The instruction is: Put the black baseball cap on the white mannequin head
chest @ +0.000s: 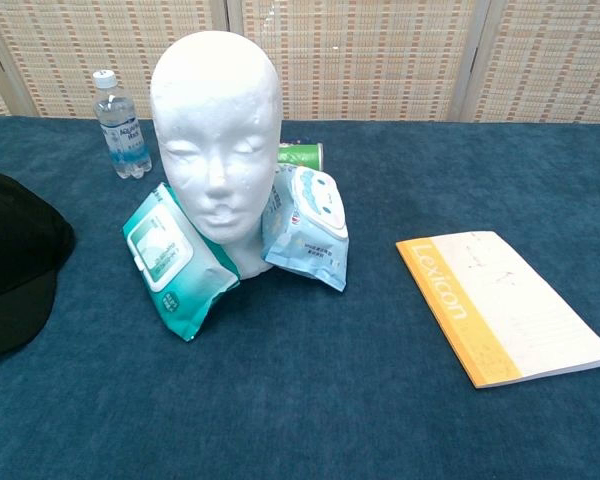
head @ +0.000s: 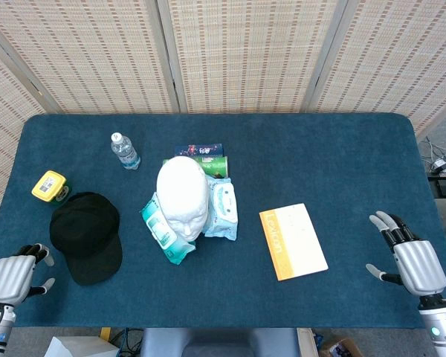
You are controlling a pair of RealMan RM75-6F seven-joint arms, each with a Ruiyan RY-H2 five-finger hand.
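Note:
The black baseball cap lies flat on the blue table at the front left, brim toward the front edge; the chest view catches only its right part at the left border. The white mannequin head stands upright in the middle of the table, bare, facing the front. My left hand hovers at the front left corner, left of the cap and apart from it, fingers loosely spread and holding nothing. Over at the front right edge, my right hand is empty with its fingers apart. Neither hand shows in the chest view.
Two wipes packs, teal and pale blue, lean against the mannequin's base. Behind it lie a green can and a dark box. A water bottle, a yellow box and an orange-edged notebook also sit on the table.

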